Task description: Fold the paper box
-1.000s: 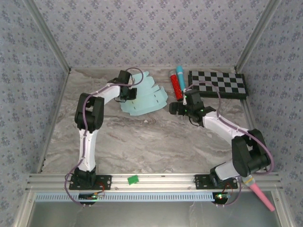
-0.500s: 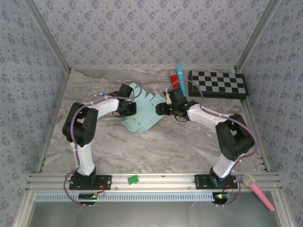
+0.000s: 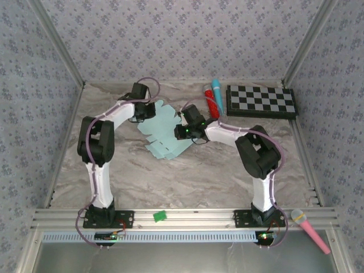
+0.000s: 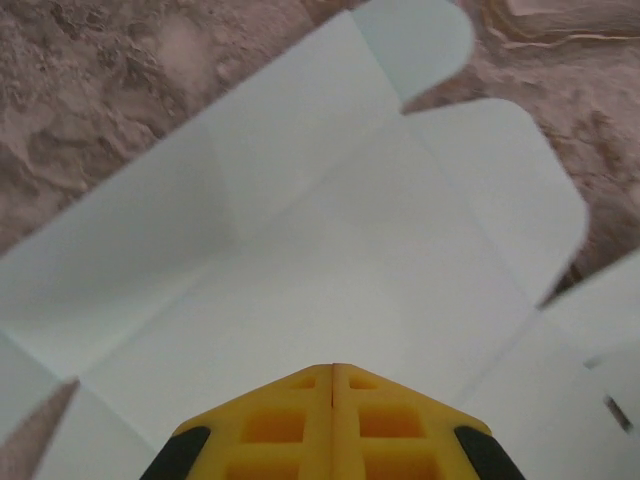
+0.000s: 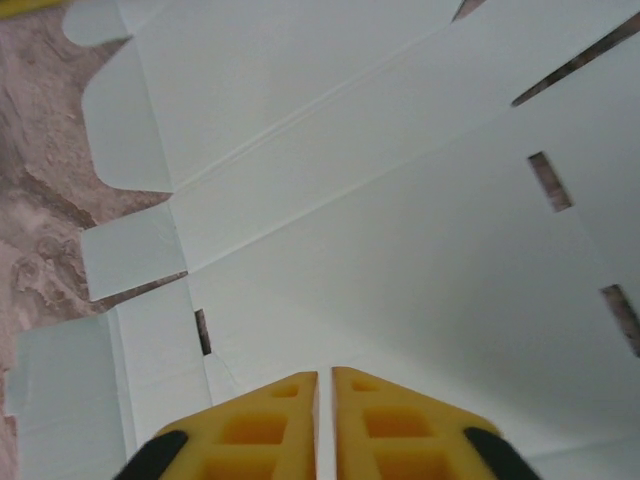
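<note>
The flat paper box [image 3: 165, 133] lies on the surface [image 3: 199, 170] toward its far middle, with the left end effector [image 3: 145, 115] and right end effector [image 3: 178, 135] each above it and not gripping an edge, and uneven pulling could tear or wrongly crease the thin card.

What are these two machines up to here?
Two robot arms are working on a paper box, which lies on the table as an unfolded pale blue sheet. The left hand and the right hand, both closed, sit at opposite sides of it. No box shape yet.
</note>
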You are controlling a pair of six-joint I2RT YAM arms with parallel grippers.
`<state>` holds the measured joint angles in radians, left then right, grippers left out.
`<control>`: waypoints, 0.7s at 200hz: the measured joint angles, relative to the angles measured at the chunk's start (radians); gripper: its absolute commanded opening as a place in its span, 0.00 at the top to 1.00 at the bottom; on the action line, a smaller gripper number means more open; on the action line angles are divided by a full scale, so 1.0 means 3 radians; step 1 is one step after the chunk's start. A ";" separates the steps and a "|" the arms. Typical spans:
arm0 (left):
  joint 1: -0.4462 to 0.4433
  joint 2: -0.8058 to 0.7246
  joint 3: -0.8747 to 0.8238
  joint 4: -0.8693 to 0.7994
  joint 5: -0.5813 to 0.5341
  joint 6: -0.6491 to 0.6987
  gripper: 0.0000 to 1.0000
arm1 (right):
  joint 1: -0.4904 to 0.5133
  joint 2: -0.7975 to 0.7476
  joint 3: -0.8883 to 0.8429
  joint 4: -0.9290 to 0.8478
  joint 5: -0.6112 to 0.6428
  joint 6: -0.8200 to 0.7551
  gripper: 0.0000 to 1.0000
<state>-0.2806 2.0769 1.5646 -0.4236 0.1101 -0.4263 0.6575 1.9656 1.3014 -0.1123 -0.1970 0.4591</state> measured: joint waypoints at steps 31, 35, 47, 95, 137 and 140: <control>0.0051 0.0389 0.0262 -0.0078 0.0033 0.0102 1.00 | 0.0008 0.0219 0.0072 0.0001 -0.0008 0.0081 0.95; 0.0052 0.0409 0.0262 -0.0086 0.0032 0.0111 1.00 | 0.0008 0.0240 0.0072 -0.0001 -0.0008 0.0093 0.95; 0.0061 0.0413 0.0268 -0.0085 0.0043 0.0116 1.00 | 0.0005 0.0281 0.0075 -0.0017 -0.0008 0.0108 0.95; 0.0062 0.0141 -0.0197 0.0078 -0.0008 0.0109 1.00 | -0.0017 0.0323 0.0106 -0.0117 0.0019 0.0141 0.92; -0.0008 -0.0444 -0.1036 0.0189 -0.0136 0.0032 1.00 | -0.0056 0.0309 0.0111 -0.0200 0.0098 0.0130 0.90; -0.0028 -0.0492 -0.1097 0.0193 -0.0137 0.0019 1.00 | -0.0062 0.0306 0.0112 -0.0206 0.0107 0.0128 0.90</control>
<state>-0.2890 1.9293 1.2354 -0.3656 0.0689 -0.4206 0.6388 2.0575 1.3350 -0.1741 -0.1650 0.4976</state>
